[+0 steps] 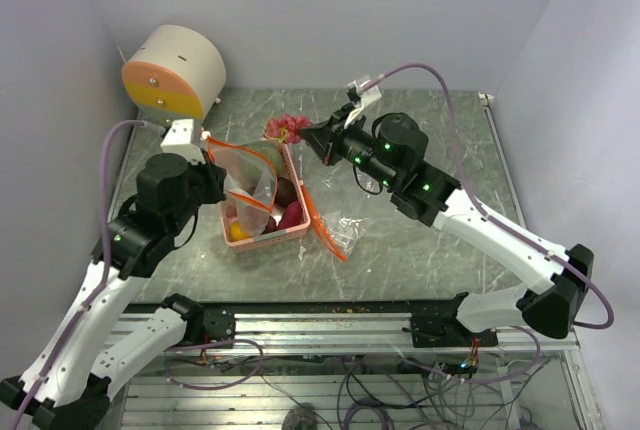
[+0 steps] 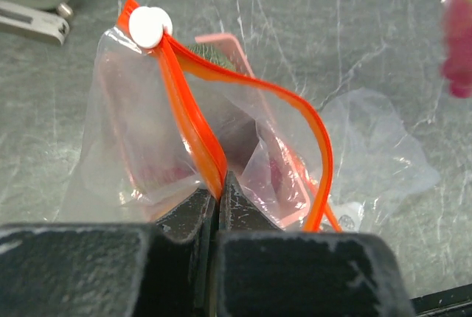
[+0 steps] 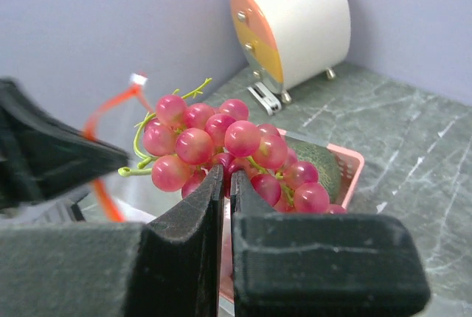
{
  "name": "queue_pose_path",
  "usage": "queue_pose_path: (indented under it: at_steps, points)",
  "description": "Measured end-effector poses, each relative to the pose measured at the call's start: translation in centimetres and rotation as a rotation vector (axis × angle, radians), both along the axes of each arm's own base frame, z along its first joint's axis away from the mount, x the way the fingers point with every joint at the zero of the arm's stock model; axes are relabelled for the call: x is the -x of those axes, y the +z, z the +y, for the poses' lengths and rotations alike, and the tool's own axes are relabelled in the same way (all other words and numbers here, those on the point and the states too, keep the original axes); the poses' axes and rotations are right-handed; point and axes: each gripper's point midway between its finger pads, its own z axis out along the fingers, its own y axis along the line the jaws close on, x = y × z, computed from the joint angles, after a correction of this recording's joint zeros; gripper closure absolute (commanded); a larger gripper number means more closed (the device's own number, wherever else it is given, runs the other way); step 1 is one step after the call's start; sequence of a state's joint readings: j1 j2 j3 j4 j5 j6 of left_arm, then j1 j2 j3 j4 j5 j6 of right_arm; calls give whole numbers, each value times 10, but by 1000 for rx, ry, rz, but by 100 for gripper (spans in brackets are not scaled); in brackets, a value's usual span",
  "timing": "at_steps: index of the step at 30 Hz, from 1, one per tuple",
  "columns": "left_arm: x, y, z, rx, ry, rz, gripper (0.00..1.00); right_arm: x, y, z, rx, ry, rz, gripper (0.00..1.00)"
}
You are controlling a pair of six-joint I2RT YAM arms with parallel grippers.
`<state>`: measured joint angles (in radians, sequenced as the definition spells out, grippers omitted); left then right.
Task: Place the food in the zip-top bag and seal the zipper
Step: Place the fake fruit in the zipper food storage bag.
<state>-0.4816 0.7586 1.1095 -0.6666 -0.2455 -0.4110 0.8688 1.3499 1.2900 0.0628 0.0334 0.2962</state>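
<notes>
Closest to my left wrist camera, the left pincer [image 2: 220, 192] is pressed together on the zipper [image 2: 193, 129], a thin orange-red strip, pinching one side of it. From the pinch that side rises to a white slider tab [image 2: 150, 26] at eleven o'clock. The other side bows out toward three o'clock, so the mouth of the zip-top bag [image 2: 140, 133] gapes. The bag is clear, crinkly film. I judge it very light, floppy and slippery, and the strip is its only firm part, so that is the sensible place to hold.

At my right wrist, the right pincer [image 3: 225, 177] is closed low in a bunch of pink-red grapes [image 3: 221, 144]. The beads look rubbery on thin green stems. I expect the bunch to be light and prone to swing, and safer gripped at its core than by a single bead.

Just beyond the grapes sits a pink lattice basket [image 3: 346, 162] with a green avocado-like piece [image 3: 317, 162] inside.

From overhead, the basket lies mid-desk. The bag is held up over its nine o'clock end, and the grapes hang in the air at its twelve o'clock. An orange-yellow fruit [image 1: 238, 232] and a magenta piece [image 1: 291, 216] show in the basket. I cannot tell whether bag film covers them.

The desk [image 1: 390, 260] is smooth, grey-green and marbled. Farthest off, at eleven o'clock, a white drum-shaped object [image 1: 175, 75] with an orange face stands against plain, pale lilac walls [image 1: 300, 10].
</notes>
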Motion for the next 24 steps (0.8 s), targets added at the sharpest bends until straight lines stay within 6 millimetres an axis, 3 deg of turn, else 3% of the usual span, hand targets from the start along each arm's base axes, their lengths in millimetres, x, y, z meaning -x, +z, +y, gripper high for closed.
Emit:
queue_pose_path:
  at_steps: [4, 7, 17, 24]
  points:
    - [-13, -33, -9, 3, 6, 49, 93, 16, 21, -1, -58, 61, -19, 100]
    - [-20, -41, -13, 10, 10, 60, 93, 28, 27, 4, -113, 127, -10, 100]
    - [-23, -49, -15, 35, 16, 48, 93, 46, -24, 31, -316, 365, 209, 100]
    - [-17, -42, -12, 50, 16, 23, 93, 57, -32, 57, -440, 547, 322, 100]
